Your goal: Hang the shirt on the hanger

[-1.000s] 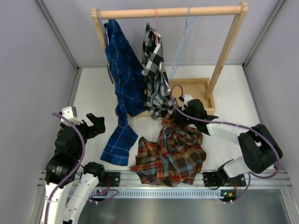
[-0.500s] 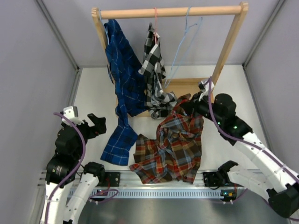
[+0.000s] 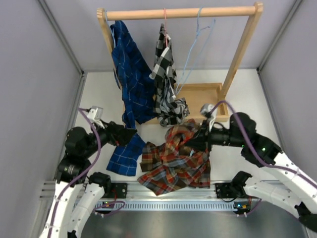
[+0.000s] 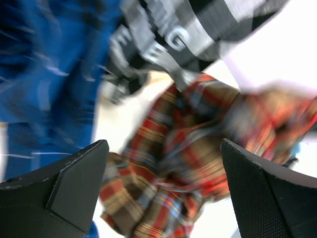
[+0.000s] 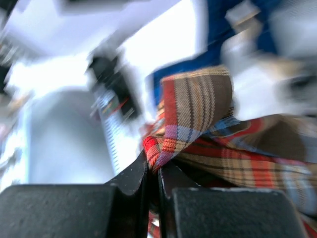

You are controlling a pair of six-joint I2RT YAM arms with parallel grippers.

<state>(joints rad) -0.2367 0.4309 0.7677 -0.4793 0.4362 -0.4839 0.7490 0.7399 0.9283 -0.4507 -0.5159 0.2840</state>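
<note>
Shirt: red plaid, heaped on the table in front of the rack, with one fold raised at its upper right.
Right gripper: jaws together, clamped on that raised fold.
Left gripper: jaws wide apart, holding nothing, pointed at the shirt's left side.
Hanger: light blue, bare, hooked on the rail, well apart from the shirt.
Done: one corner of the shirt is gripped.
Left to do: by my judgement, nearly everything. The shirt is not spread out, and the hanger is not in the shoulders.

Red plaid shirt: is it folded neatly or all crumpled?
Crumpled. The shirt lies in a wrinkled heap on the table, a fold pinched in the right gripper.
</note>
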